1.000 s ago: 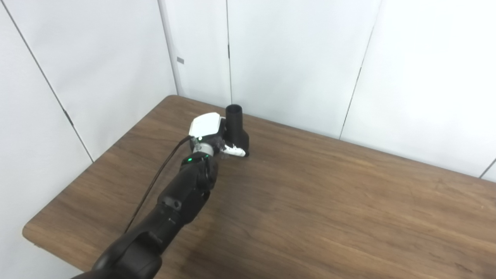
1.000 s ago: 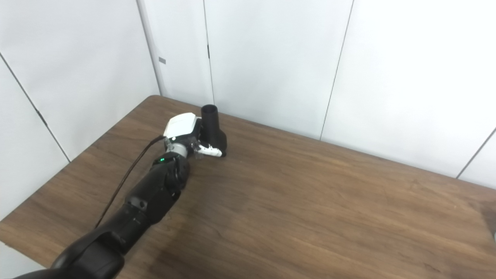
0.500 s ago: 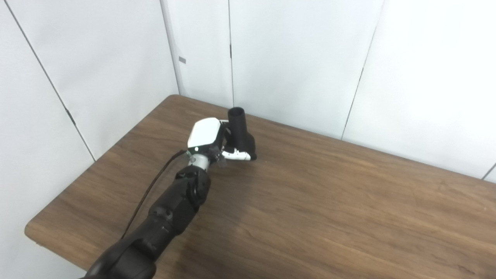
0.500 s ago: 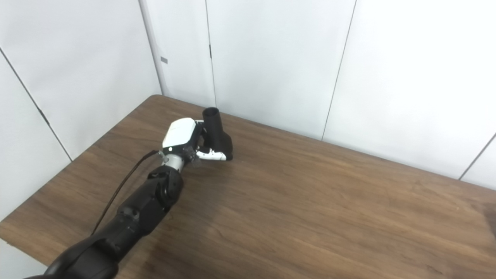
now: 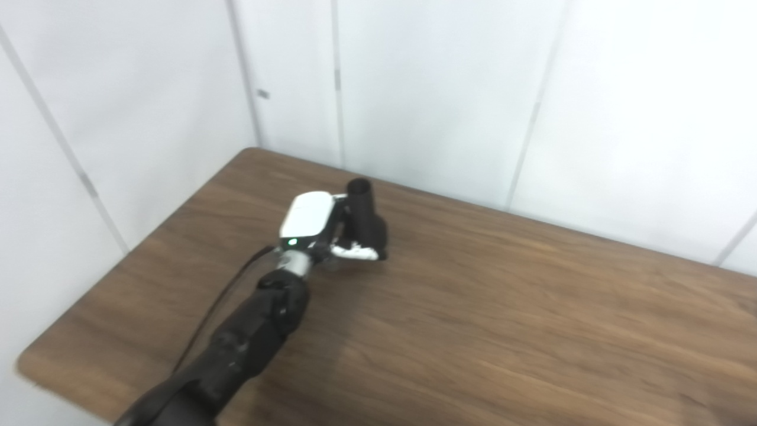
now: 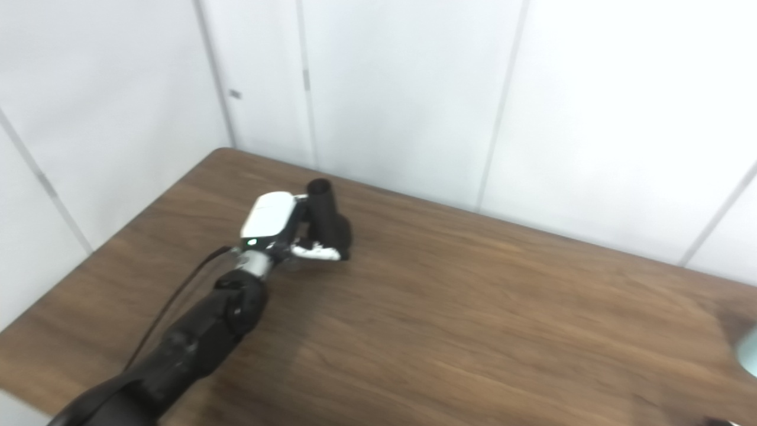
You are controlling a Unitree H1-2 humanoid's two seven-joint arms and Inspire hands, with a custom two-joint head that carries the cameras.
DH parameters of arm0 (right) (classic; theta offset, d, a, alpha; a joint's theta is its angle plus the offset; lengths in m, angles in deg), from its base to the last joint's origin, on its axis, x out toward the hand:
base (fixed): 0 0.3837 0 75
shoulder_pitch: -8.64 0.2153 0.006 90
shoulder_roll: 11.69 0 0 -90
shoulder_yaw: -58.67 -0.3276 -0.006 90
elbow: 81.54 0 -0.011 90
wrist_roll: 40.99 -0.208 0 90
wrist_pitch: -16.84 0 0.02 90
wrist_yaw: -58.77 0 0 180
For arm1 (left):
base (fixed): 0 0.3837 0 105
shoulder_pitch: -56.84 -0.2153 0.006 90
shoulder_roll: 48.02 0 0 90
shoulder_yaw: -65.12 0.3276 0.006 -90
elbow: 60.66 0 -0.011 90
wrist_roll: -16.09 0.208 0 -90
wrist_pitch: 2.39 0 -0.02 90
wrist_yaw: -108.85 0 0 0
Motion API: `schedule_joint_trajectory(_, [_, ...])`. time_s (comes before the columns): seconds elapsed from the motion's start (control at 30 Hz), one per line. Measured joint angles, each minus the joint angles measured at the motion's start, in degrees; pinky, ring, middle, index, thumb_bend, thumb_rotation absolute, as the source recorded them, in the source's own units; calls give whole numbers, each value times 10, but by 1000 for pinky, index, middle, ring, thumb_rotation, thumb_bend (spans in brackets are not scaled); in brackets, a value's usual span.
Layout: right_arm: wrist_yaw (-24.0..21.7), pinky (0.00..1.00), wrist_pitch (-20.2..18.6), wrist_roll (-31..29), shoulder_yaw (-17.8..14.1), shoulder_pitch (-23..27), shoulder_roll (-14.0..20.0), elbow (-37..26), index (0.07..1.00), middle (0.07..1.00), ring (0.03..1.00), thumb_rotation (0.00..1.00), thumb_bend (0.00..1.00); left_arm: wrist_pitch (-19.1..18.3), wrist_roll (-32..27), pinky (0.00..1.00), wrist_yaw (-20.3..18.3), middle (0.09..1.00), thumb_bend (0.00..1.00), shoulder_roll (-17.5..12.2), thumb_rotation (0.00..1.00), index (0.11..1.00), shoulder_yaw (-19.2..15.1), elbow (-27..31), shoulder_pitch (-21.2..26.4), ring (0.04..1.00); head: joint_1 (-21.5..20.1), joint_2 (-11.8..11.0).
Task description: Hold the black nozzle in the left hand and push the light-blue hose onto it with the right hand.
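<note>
My left hand point(image 5: 322, 228) is closed around the nozzle point(image 5: 364, 219). The fingers point(image 5: 355, 252) wrap the wider lower body of the nozzle, with one white fingertip lying across its front near the base. The white back of the hand faces up and to the left; a green light shows at its wrist end.

The nozzle stands roughly upright, tilted slightly, with its narrow tube rising above my fingers and its open round mouth at the top. Its base is at or just above the table point(image 5: 502, 331); I cannot tell whether it touches the surface.

My left arm point(image 6: 195, 337) comes in from the lower left and reaches toward the far left corner of the table. A black cable point(image 5: 216, 307) runs along its left side.

My right hand just shows at the bottom right corner of the right eye view. At the right edge of the right eye view, well apart from my left fingers, a small pale blue-green shape point(image 6: 749, 352) is cut off by the frame; I cannot tell what it is.

White wall panels point(image 5: 443, 89) stand just behind the nozzle.
</note>
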Motion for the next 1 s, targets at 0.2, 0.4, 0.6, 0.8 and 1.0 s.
schedule_joint_trajectory(0.2, [0, 586, -19, 7, 3, -9, -16, -42, 676, 693, 671, 407, 293, 30, 0, 1000, -3, 491, 525, -18, 0, 472, 12, 36, -24, 552, -65, 16])
schedule_joint_trajectory(0.4, [11, 565, -25, 1, -17, -12, -23, -80, 652, 674, 656, 430, 387, 75, 4, 980, -24, 499, 524, -32, 0, 460, 28, 95, -57, 535, -151, 20])
schedule_joint_trajectory(0.6, [35, 614, -62, -5, -52, -6, -32, -131, 661, 688, 681, 162, 356, 116, 10, 998, -48, 503, 524, -32, 0, 456, 32, 133, -77, 526, -171, 21])
schedule_joint_trajectory(0.8, [66, 597, -78, 6, -84, 12, -32, -140, 669, 682, 674, 9, 305, 132, 11, 979, -75, 509, 523, -26, 0, 455, 37, 181, -99, 533, -181, 20])
schedule_joint_trajectory(1.0, [101, 585, -109, 34, -105, 29, -39, -151, 652, 675, 665, 1, 380, 150, 13, 998, -102, 498, 524, -8, 0, 465, 56, 217, -109, 527, -195, 19])
